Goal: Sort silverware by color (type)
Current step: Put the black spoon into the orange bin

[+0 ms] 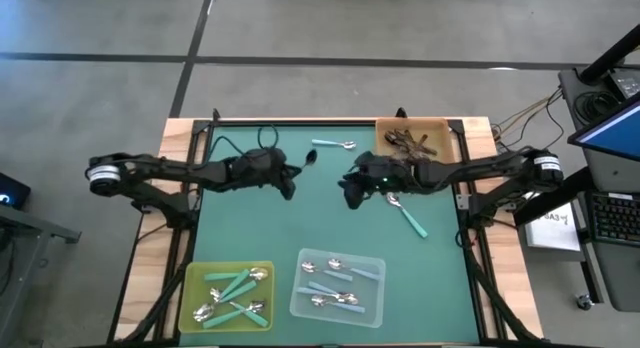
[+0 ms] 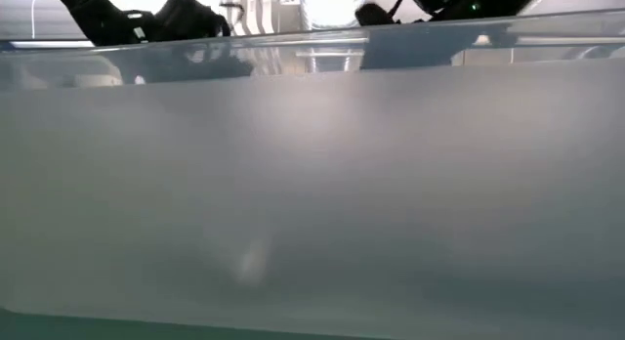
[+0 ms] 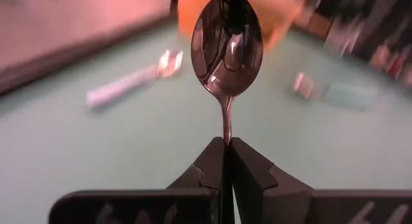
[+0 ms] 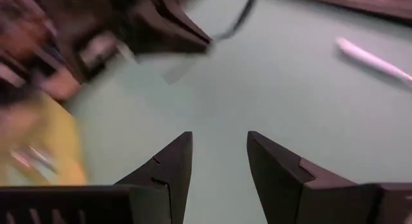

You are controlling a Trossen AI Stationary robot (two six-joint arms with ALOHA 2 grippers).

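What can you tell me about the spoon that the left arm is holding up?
The spoon is held in the left gripper, whose fingers are shut on its thin dark handle just below the neck. Its bowl is shiny dark metal, oval, mirroring its surroundings, and stands out past the fingertips. In the high view it hangs over the green mat near the table's far middle, touching nothing else.

From overhead we're looking straight down on the whole green table (image 1: 250,228). Our table-level camera is staring into the clear tray (image 2: 312,184) right against its lens, arms peeking over the rim. Each wrist camera is looking forward just past its own fingers, and both are sharing the mat between the two grippers with the overhead.
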